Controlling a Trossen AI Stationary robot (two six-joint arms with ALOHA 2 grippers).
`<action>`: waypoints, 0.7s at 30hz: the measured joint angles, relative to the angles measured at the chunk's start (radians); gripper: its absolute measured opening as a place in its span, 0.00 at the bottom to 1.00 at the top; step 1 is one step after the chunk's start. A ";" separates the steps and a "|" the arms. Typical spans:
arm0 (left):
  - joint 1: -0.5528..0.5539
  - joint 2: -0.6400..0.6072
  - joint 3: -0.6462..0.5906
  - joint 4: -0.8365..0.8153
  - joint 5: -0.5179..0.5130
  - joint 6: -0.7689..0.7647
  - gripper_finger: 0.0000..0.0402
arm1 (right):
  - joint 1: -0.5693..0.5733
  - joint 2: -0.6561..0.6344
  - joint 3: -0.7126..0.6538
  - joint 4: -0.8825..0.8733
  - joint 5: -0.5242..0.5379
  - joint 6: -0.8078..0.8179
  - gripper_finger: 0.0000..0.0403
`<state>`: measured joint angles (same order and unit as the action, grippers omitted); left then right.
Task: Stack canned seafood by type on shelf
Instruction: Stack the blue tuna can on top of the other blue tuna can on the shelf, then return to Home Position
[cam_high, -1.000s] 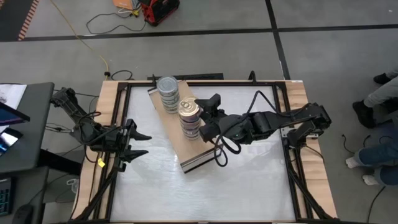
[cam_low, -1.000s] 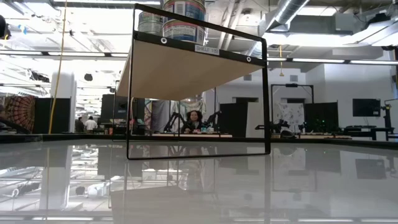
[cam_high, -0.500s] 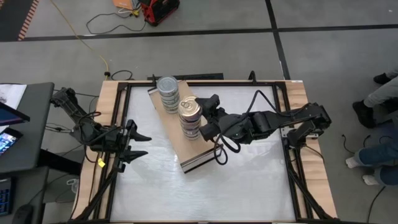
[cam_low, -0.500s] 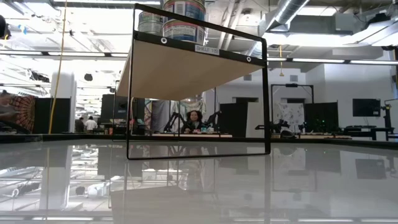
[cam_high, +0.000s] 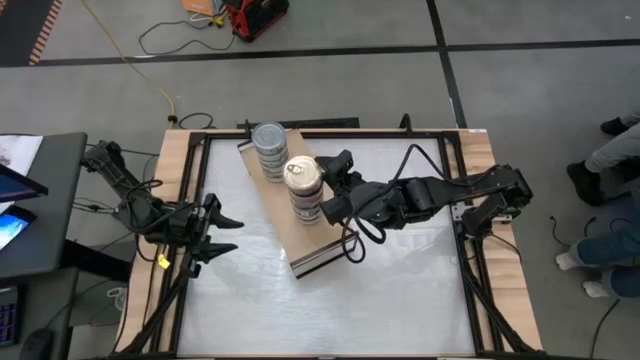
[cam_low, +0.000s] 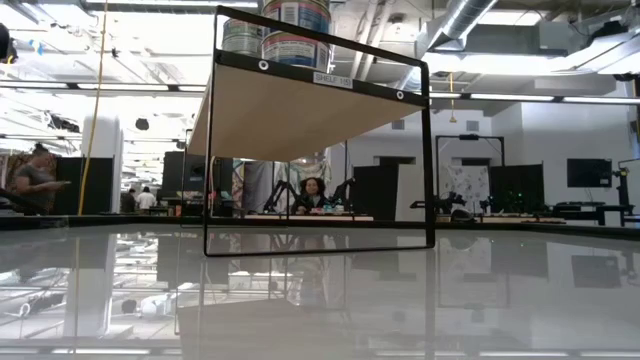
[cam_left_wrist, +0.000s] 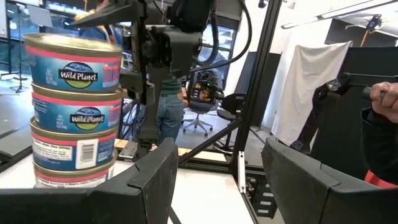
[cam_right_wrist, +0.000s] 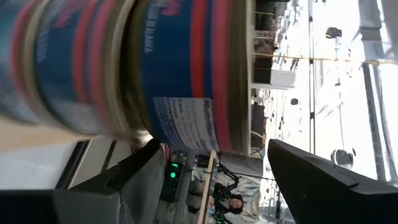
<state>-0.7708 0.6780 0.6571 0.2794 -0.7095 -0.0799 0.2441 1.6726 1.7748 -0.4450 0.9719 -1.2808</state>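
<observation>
The shelf (cam_high: 285, 205) lies diagonally across the white tabletop (cam_high: 400, 290), its dark-edged open end toward the front. Two columns of canned seafood stand on its board. The gold-topped stack (cam_high: 303, 187) occupies the middle of the board; the silver-topped stack (cam_high: 269, 150) stands just behind it, near the far end. Sorting by lid type appears to be in effect, one column per type.

The right gripper (cam_high: 325, 192) is positioned at the side of the gold-topped stack, its arm reaching high above the table so the fingers approach the tins horizontally. In the right wrist view the fingers (cam_right_wrist: 323, 180) are spread, with the tins (cam_right_wrist: 143, 68) close ahead. Contact cannot be confirmed from these views; the fingers likely stand beside the stack rather than clamped on it. Judged purpose: steadying or aligning the column.

The left gripper (cam_high: 222, 232) waits at the table's left edge, well apart from the shelf, fingers (cam_left_wrist: 152, 180) spread and holding nothing.
</observation>
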 joint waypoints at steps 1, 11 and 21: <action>0.000 0.002 0.000 0.000 0.003 -0.002 0.56 | -0.005 0.000 0.000 -0.014 0.002 0.001 0.79; 0.000 0.011 0.000 0.004 0.016 -0.015 0.56 | 0.008 0.000 0.000 -0.021 0.019 0.031 0.79; -0.015 0.002 0.000 -0.006 0.037 0.120 0.56 | 0.023 -0.066 -0.002 -0.069 0.118 0.211 0.79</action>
<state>-0.7854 0.6803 0.6571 0.2731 -0.6726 0.0404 0.2672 1.6069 1.7729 -0.5138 1.0904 -1.0699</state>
